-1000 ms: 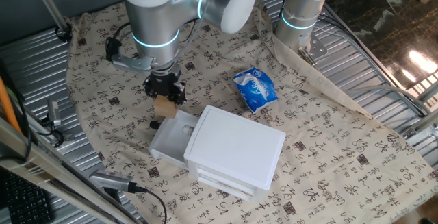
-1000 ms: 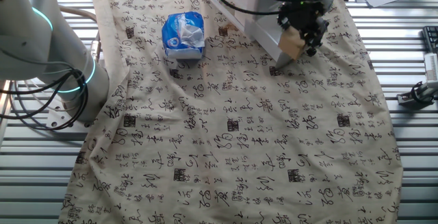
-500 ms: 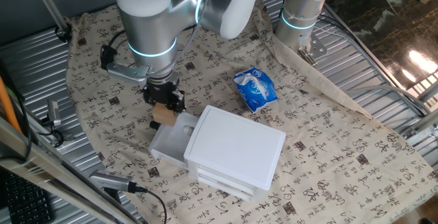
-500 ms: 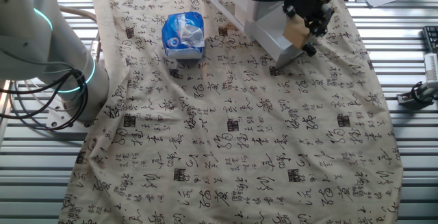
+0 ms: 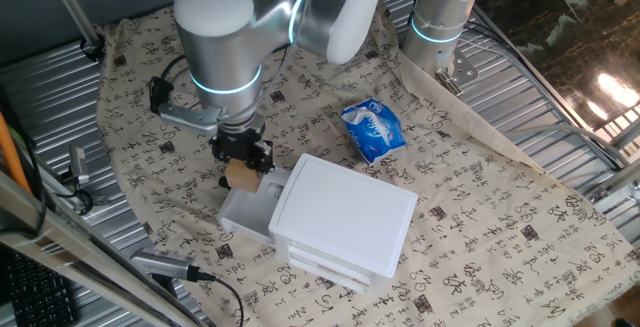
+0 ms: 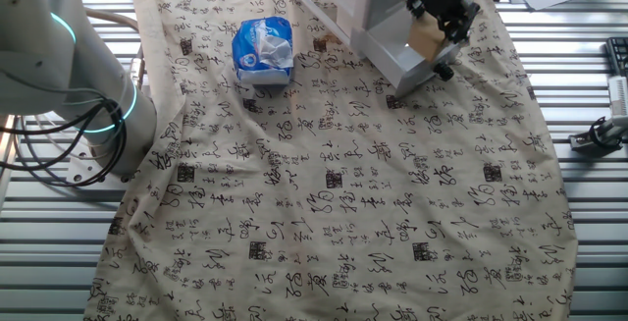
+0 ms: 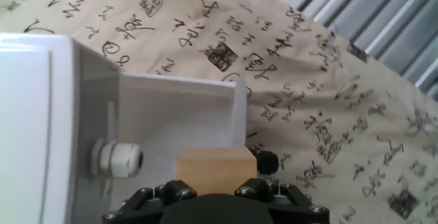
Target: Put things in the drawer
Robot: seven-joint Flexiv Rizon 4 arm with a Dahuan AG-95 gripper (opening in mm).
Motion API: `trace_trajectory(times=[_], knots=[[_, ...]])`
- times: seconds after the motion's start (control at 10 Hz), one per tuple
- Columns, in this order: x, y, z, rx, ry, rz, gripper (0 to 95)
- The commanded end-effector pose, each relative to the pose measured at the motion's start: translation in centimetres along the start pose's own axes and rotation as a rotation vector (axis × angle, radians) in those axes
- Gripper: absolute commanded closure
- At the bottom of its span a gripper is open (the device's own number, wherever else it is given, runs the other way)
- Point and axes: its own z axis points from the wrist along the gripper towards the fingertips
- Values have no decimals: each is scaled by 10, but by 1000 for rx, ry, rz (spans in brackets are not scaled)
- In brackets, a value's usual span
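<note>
Moved further over the open drawer [image 5: 245, 207], the fingers [image 5: 243, 157] stay clamped on the wooden block [image 5: 240, 175]; white unit [image 5: 345, 217] beside them, blue packet [image 5: 372, 129] beyond.

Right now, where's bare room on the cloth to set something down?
Most of the cloth on the packet's side away from the drawer unit lies bare. It is crowded at the open drawer, where the gripper holds the block.

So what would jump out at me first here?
The gripper holding a wooden block just above the open lower drawer of a white drawer unit. Next, the blue-and-white packet lying on the calligraphy-printed cloth behind the unit.
</note>
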Motion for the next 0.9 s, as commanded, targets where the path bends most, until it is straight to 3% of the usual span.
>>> trace_trajectory(times=[0.1, 0.2, 0.4, 0.9], knots=[[-2, 2, 1, 26, -17, -164, 950], [-4, 4, 2, 49, -17, -256, 950], [-8, 7, 3, 68, -8, -344, 950], [-14, 10, 7, 70, -18, -478, 950]])
